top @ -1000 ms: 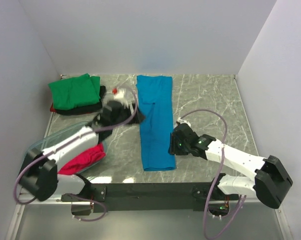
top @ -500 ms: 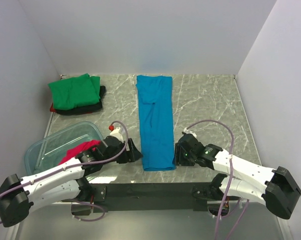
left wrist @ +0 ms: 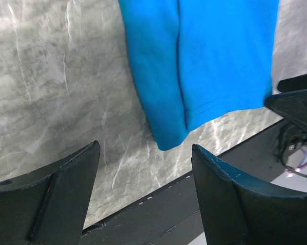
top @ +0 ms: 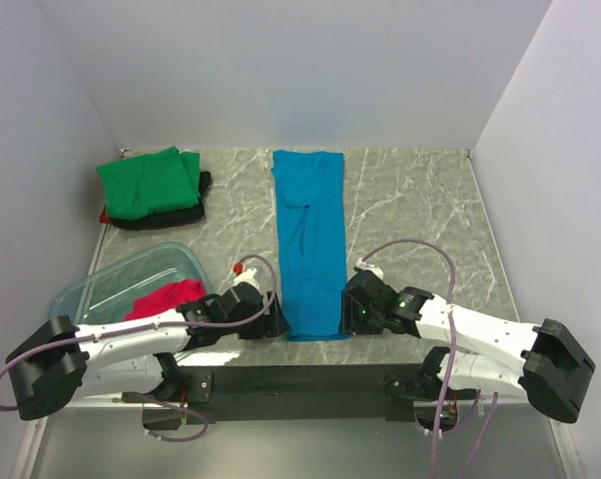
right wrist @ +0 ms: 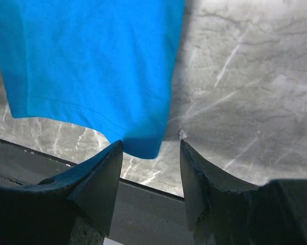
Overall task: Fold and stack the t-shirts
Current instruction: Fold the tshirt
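Near the dark rail, at the hem corners of the bright blue t-shirt: by the look of it, about to take the hem for a lengthwise fold. Laid out as a long narrow strip down mid-tabletop, sides already turned in, collar end far, hem near.

To do it well:
- Lower both sides together.
- Bite well in from each corner to catch every layer; note the doubled flap along the near-left edge in the left wrist view, easy to miss with a shallow pinch.
- Close at the same time.
- Lift only enough to clear the marble.
- Carry the hem straight toward the far end, keeping the width taut to avoid a skewed crease.

Left hand: spread wide, pinching nothing, with the near-left corner framed between its fingers. Hard to tell whether touching cloth or just above it. Forearm stretched low along the near edge, reaching right from its base.

Right hand: likewise parted and holding nothing, straddling the near-right corner in its own view. Arm low, reaching left, mirroring the other.

Elsewhere: green t-shirt folded on top of the black t-shirt at far left, well apart from the work. Magenta-red t-shirt bunched in the clear plastic bin at near left, not yet folded.
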Robot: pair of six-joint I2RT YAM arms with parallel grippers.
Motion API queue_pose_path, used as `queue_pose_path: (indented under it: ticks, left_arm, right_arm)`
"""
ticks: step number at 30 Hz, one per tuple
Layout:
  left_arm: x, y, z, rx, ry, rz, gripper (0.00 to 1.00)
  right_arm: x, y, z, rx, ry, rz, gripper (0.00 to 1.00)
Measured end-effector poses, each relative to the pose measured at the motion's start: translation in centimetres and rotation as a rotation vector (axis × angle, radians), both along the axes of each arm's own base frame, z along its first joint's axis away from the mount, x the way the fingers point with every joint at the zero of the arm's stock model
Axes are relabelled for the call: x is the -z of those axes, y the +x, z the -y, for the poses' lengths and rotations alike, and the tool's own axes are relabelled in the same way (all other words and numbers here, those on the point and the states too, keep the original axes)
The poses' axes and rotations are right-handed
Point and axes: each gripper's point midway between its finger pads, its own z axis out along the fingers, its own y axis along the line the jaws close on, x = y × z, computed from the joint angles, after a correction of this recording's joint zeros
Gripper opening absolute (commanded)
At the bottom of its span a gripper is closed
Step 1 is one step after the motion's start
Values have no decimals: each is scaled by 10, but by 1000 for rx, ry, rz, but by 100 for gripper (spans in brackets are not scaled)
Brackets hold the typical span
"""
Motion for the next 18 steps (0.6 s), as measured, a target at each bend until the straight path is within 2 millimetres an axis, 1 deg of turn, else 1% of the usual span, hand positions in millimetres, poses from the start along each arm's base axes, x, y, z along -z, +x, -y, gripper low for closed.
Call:
queue_pose_path:
  ticks: [4, 11, 16, 17, 18]
  left_arm:
    - [9, -5, 1, 13, 25, -17, 78]
    - [9, -5, 12, 29, 13, -11, 77]
    - [10, -5, 16, 35, 15, -9, 69]
    - [11, -5, 17, 36, 18, -7, 64]
    - [11, -5, 18, 37, 20, -10, 61]
  right_arm:
    - [-4, 3, -7, -12, -15, 16, 56]
    - [-4, 7, -14, -26, -44, 24, 57]
    - [2, 4, -15, -44, -110, 15, 57]
    - [3, 3, -15, -49, -124, 14, 56]
    - [4, 2, -15, -52, -134, 13, 56]
